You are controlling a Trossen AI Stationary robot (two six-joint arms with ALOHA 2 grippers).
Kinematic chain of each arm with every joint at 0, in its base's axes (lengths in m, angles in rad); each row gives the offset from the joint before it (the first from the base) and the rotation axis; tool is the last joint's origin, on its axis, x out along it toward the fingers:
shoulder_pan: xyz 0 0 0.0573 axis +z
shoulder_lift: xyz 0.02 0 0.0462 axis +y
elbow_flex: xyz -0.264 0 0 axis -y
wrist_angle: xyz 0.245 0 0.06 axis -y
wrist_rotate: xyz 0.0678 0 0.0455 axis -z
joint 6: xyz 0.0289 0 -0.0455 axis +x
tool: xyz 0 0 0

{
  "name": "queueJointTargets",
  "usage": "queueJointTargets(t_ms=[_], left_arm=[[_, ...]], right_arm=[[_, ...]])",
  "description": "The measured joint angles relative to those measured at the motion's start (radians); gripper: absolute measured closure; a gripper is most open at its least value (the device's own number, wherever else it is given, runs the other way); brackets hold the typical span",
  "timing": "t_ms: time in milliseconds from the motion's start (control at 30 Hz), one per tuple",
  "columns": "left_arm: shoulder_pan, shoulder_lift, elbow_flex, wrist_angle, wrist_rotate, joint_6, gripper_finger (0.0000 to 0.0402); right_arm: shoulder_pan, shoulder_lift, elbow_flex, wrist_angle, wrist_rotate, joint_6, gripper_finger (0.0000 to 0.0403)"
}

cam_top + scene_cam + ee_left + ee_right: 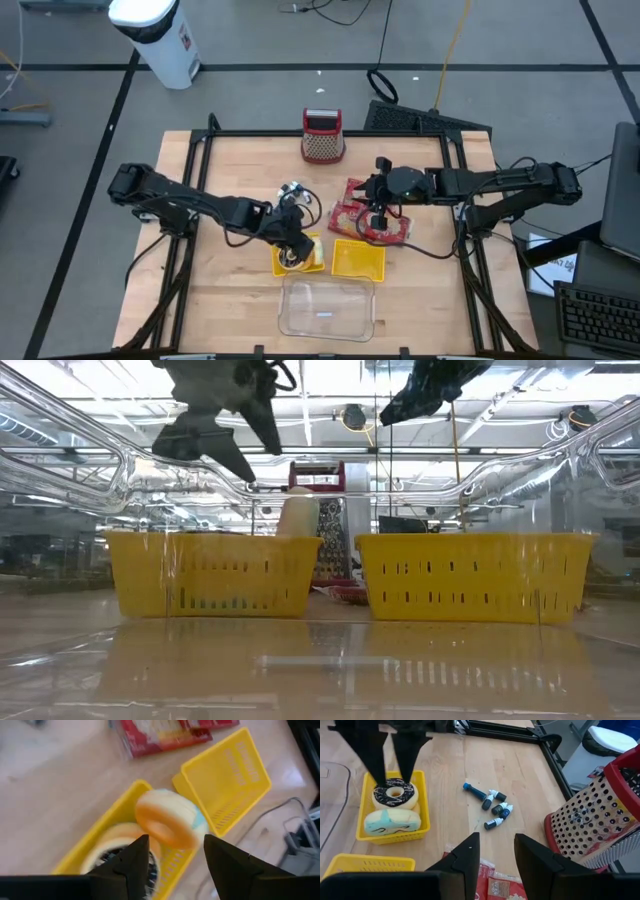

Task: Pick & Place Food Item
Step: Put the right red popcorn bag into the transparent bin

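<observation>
A yellow basket (300, 256) near the table's middle holds two doughnuts. The chocolate-iced one (395, 792) lies flat. The pale one with light blue icing (392, 822) stands on its edge and leans on the basket's wall (170, 817). My left gripper (390, 762) hangs open just above this basket, over the chocolate doughnut, touching nothing. My right gripper (496, 840) is open and holds nothing, raised over the red food packets (365, 215) to the right. A second yellow basket (358, 258) stands beside the first with nothing showing inside.
A clear plastic tub (328, 305) sits near the front edge. A red-framed grater (322, 135) stands at the far edge. Several small dark bottles (492, 802) lie on the wood between the baskets and the grater. A black frame borders the table.
</observation>
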Motion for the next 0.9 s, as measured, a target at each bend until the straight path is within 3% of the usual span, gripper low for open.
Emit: queueJointTargets(t_ms=[167,367,500,700,900], left_arm=[[-0.018,-0.061,0.000,-0.120,-0.160,0.054,0.0215],[-0.024,-0.099,0.000,-0.393,-0.347,0.013,0.0215],[0.003,-0.098,0.000,-0.491,-0.376,0.029,0.0215],[0.088,-0.159,-0.113,-0.342,-0.369,0.202,0.0215],[0.218,-0.353,-0.376,0.042,-0.205,0.440,0.0215]], right_arm=[[-0.001,0.000,0.000,-0.033,0.002,0.021,0.0292],[-0.001,-0.020,-0.047,-0.036,0.001,0.023,0.0293],[-0.020,-0.070,-0.142,0.062,0.001,0.039,0.0291],[-0.061,-0.130,-0.295,0.084,0.001,0.133,0.0291],[-0.084,-0.139,-0.415,0.076,0.003,0.287,0.0283]])
